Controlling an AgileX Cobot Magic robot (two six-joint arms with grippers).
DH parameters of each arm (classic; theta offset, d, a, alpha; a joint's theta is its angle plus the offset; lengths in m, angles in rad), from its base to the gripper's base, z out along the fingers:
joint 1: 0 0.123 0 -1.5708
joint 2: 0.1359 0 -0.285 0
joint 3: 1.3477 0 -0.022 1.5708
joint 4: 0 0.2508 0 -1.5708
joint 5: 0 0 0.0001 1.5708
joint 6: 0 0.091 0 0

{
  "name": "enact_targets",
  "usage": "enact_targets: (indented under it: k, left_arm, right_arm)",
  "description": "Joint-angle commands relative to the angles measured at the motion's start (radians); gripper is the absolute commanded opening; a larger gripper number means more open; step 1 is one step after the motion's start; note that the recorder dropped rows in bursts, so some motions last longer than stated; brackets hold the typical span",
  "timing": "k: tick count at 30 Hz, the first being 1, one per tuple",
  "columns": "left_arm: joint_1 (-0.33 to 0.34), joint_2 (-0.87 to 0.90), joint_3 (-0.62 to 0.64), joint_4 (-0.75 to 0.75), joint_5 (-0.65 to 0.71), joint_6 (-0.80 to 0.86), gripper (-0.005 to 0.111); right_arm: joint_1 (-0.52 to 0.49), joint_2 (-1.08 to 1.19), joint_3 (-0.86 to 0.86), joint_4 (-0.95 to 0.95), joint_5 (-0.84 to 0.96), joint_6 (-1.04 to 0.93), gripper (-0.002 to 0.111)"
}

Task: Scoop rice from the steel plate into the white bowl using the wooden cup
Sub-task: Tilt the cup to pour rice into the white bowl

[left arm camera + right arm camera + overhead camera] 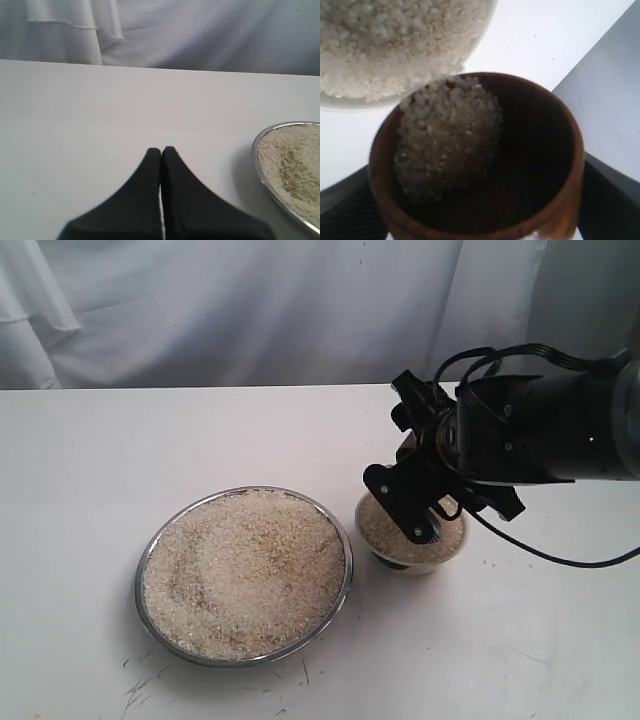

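The steel plate [150, 552] lies left of centre, heaped with rice [245, 570]. To its right stands the white bowl [425, 565], holding rice [378, 520]. My right gripper [410, 455] hangs tilted over the bowl, shut on the wooden cup [406, 446], of which only a sliver shows there. The right wrist view shows the cup [560, 190] tipped toward the bowl [350, 102], with a clump of rice [447, 135] at its lip. Black fingers [345, 210] flank the cup. My left gripper [161, 150] is shut and empty over bare table, well away from the plate.
A white table [90, 470] carries everything, backed by a white cloth curtain [250, 310]. A black cable [560, 558] loops from the right arm over the table to the right of the bowl.
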Motion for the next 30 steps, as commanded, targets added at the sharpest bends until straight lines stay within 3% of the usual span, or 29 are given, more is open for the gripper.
enact_targets:
  k: [1, 8, 30]
  left_arm:
    - [-0.003, -0.004, 0.005, 0.001, -0.014, 0.000, 0.000]
    - [-0.003, -0.004, 0.005, 0.001, -0.014, 0.000, 0.000]
    - [-0.003, -0.004, 0.005, 0.001, -0.014, 0.000, 0.000]
  right_arm:
    - [0.006, -0.004, 0.029, -0.086, -0.015, 0.027, 0.000]
    - [0.025, -0.004, 0.050, -0.229, -0.013, 0.148, 0.000]
    - [0.034, -0.004, 0.050, -0.402, -0.004, 0.152, 0.000]
